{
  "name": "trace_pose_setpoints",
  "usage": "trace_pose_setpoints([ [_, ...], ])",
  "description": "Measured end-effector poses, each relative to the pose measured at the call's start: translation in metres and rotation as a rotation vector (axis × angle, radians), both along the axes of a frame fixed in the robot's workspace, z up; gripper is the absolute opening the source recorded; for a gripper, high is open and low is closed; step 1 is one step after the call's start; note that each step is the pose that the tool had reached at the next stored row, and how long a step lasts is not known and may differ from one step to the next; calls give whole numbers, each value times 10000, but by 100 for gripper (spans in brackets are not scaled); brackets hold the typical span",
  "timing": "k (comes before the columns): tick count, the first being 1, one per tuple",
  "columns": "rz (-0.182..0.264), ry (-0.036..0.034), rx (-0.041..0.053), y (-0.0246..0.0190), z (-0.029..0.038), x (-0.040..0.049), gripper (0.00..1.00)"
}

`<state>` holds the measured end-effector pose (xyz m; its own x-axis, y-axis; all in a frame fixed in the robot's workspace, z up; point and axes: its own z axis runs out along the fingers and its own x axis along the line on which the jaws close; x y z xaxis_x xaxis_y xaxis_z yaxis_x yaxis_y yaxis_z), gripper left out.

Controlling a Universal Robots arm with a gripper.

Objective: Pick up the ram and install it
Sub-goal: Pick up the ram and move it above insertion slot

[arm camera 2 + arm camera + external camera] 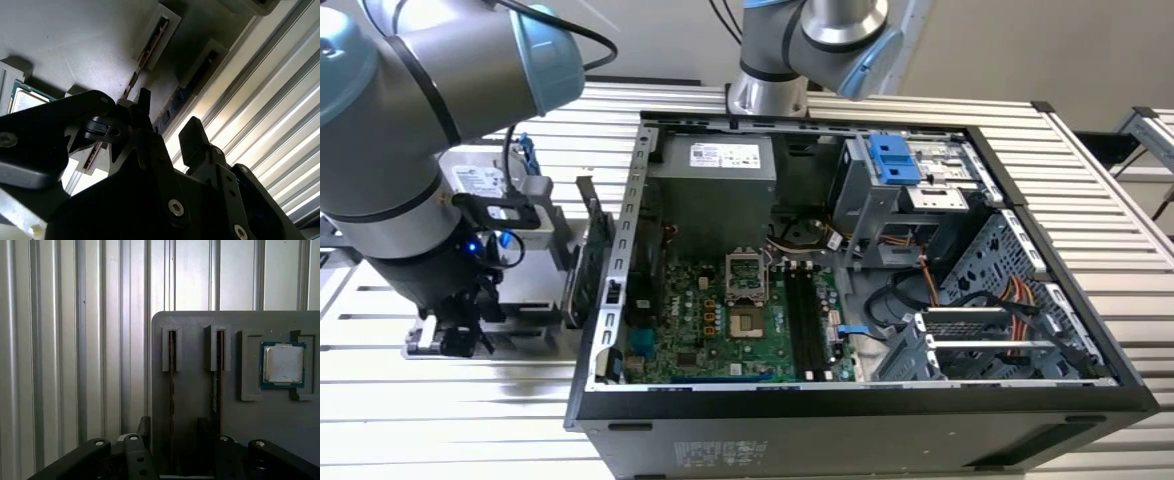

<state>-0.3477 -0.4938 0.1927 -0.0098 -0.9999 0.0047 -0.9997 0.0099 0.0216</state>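
We are at the pick-up step: the gripper (173, 427) hangs over the grey holder (192, 345) on the worktop (60, 340), jaws released and straddling the ram (171, 365), which stands on edge in its slot, ungrasped. We judge a clean grip calls for squeezing squarely on its flat faces.

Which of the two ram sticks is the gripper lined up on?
The ram farther from the processor, at the holder edge; the open gripper straddles it.
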Motion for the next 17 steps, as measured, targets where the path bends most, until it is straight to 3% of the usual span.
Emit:
trace_pose_setpoints([
  [10, 0, 1, 114, 0, -8, 0, 100],
  [17, 0, 0, 122, 0, -10, 0, 100],
])
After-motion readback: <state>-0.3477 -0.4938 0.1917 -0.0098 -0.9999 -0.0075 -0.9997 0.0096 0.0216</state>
